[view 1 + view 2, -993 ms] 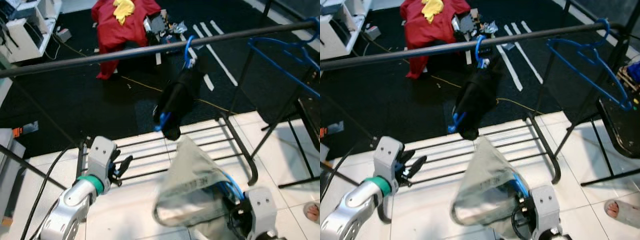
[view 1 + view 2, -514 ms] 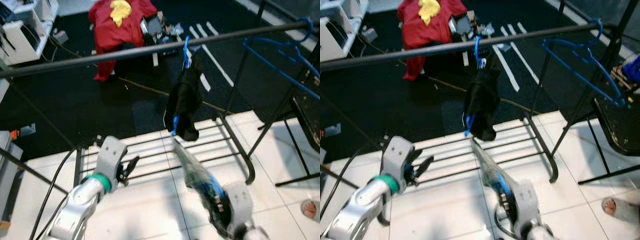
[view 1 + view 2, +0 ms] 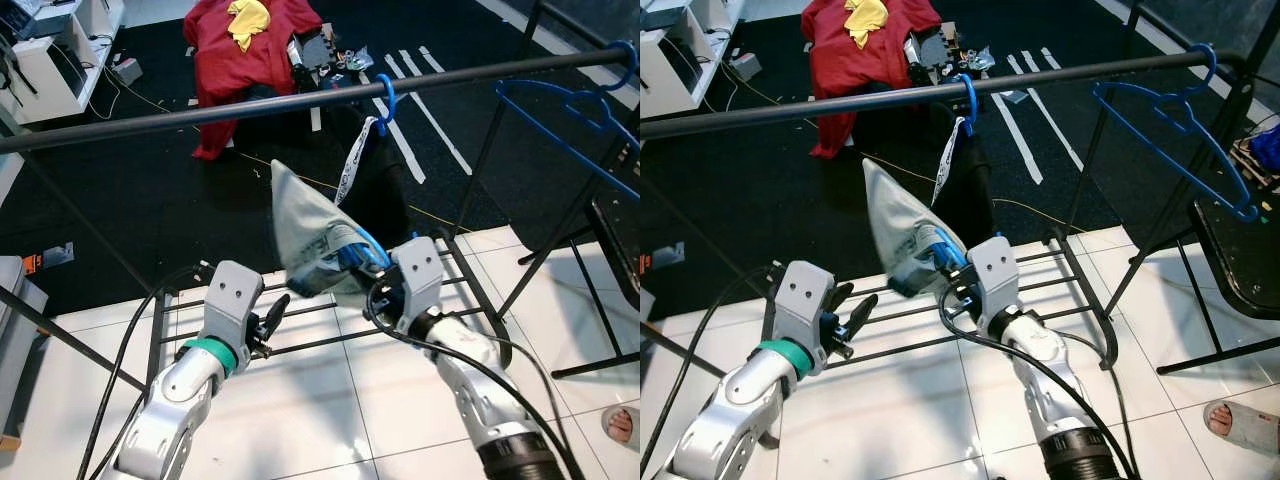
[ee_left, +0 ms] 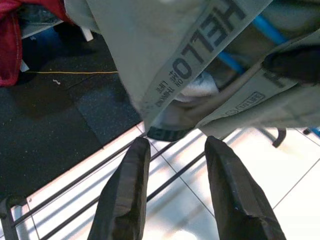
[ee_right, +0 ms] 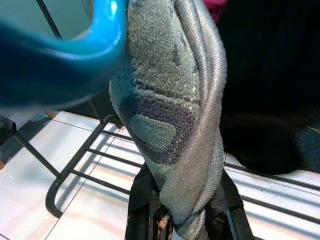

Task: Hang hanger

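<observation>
A black rail (image 3: 200,111) crosses the rack at the top of the eye views. On it a black garment (image 3: 378,185) hangs from a blue hanger (image 3: 385,100). My right gripper (image 5: 185,220) is shut on a second blue hanger (image 3: 368,246) that carries a grey garment (image 3: 308,232). It holds them below the rail, just in front of the black garment. The garment hides most of its fingers (image 5: 142,210). My left gripper (image 4: 175,145) is open and holds nothing. It sits low over the rack's bottom bars, just left of the grey garment (image 4: 165,55).
An empty blue hanger (image 3: 565,110) hangs at the rail's right end. The rack's lower bars (image 3: 320,340) and side legs (image 3: 485,300) stand on white tiles. Farther back, a red garment (image 3: 235,50) lies on dark carpet. White furniture (image 3: 45,50) is far left. A person's foot (image 3: 625,425) is at the bottom right.
My right arm lifted the grey garment on its hanger from near the floor, up and forward towards the rail. The black garment swung on the rail. My left gripper barely moved.
</observation>
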`<state>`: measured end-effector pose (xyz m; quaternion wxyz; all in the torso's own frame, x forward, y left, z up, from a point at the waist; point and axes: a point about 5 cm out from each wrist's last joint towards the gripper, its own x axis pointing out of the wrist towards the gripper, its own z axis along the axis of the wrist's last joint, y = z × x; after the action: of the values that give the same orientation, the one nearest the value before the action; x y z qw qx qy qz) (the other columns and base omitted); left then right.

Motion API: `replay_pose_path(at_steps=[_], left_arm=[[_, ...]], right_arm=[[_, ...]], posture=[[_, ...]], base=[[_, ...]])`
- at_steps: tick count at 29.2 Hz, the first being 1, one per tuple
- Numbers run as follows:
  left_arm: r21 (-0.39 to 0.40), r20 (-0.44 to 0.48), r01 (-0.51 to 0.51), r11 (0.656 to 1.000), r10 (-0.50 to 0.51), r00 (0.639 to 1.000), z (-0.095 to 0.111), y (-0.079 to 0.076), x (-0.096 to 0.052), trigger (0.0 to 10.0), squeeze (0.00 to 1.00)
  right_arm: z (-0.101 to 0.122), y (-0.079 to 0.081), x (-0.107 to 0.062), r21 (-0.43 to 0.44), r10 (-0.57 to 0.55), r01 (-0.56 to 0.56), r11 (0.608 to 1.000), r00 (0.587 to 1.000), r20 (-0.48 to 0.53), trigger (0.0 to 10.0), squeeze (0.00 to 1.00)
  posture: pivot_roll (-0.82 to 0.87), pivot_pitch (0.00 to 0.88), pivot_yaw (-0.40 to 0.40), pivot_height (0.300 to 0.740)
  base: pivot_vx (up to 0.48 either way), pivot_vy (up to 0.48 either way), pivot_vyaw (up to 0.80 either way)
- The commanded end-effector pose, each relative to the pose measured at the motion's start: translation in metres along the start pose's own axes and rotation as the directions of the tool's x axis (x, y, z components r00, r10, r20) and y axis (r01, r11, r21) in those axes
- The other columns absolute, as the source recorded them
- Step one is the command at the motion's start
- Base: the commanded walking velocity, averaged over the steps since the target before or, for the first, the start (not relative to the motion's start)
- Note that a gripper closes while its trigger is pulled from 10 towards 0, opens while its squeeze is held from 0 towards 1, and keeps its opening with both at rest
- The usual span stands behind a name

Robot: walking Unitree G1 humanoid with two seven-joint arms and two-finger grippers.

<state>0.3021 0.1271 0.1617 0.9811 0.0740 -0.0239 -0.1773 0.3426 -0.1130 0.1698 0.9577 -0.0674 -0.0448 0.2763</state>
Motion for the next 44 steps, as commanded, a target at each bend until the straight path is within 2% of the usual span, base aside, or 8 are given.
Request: replay_pose_path(at_steps=[1, 5, 9, 15, 21, 32, 42, 44], left_arm=[[0.000, -0.025, -0.013, 1.000, 0.013, 1.000, -0.007, 0.001, -0.004, 10.0, 0.00], [0.000, -0.022, -0.013, 1.000, 0.013, 1.000, -0.006, 0.000, -0.003, 10.0, 0.00], [0.003, 0.011, 0.015, 1.000, -0.015, 1.000, 0.003, -0.007, 0.003, 10.0, 0.00], [0.039, 0.065, 0.095, 0.995, -0.098, 0.993, 0.015, -0.015, 0.000, 10.0, 0.00], [0.074, 0.071, 0.170, 0.983, -0.175, 0.982, 0.016, -0.023, -0.010, 10.0, 0.00], [0.125, 0.044, 0.164, 0.978, -0.171, 0.984, 0.010, -0.023, -0.017, 10.0, 0.00], [0.041, 0.002, 0.125, 0.991, -0.125, 0.992, 0.002, -0.022, -0.017, 10.0, 0.00], [-0.039, -0.107, 0.042, 0.998, -0.046, 0.993, -0.021, -0.016, -0.019, 10.0, 0.00]], right_arm=[[0.005, 0.004, 0.007, 0.010, -0.007, 0.006, 1.000, 1.000, 0.020, 0.0, 0.00], [0.013, 0.002, 0.014, 0.022, -0.038, 0.037, 0.999, 0.998, 0.040, 0.0, 0.00], [0.071, -0.030, 0.035, 0.059, -0.105, 0.098, 0.993, 0.984, 0.144, 0.0, 0.00], [0.089, -0.056, 0.040, 0.015, -0.148, 0.147, 0.989, 0.981, 0.126, 0.0, 0.00], [0.090, -0.052, 0.045, -0.034, -0.061, 0.064, 0.997, 0.994, 0.089, 0.0, 0.00], [0.023, 0.002, 0.037, 0.081, 0.031, -0.030, 0.996, 0.999, -0.010, 0.0, 0.00], [-0.014, 0.027, 0.003, 0.057, 0.025, -0.023, 0.998, 0.999, -0.025, 0.0, 0.00], [-0.061, 0.036, -0.029, 0.079, -0.044, 0.055, 0.995, 0.990, -0.134, 0.0, 0.00]], posture=[[-0.26, 0.189, 0.144, 0.740], [-0.26, 0.187, 0.146, 0.740], [-0.27, 0.182, 0.155, 0.740], [-0.28, 0.185, 0.152, 0.740], [-0.26, 0.188, 0.144, 0.740], [-0.24, 0.197, 0.140, 0.740], [-0.25, 0.197, 0.145, 0.740], [-0.25, 0.200, 0.151, 0.740]], base=[[0.000, 0.000, 0.00], [0.000, 0.000, 0.00], [0.000, 0.000, 0.00], [0.000, 0.000, 0.00], [0.000, 0.000, 0.00], [0.000, 0.000, 0.00], [0.000, 0.000, 0.00], [0.000, 0.000, 0.00]])
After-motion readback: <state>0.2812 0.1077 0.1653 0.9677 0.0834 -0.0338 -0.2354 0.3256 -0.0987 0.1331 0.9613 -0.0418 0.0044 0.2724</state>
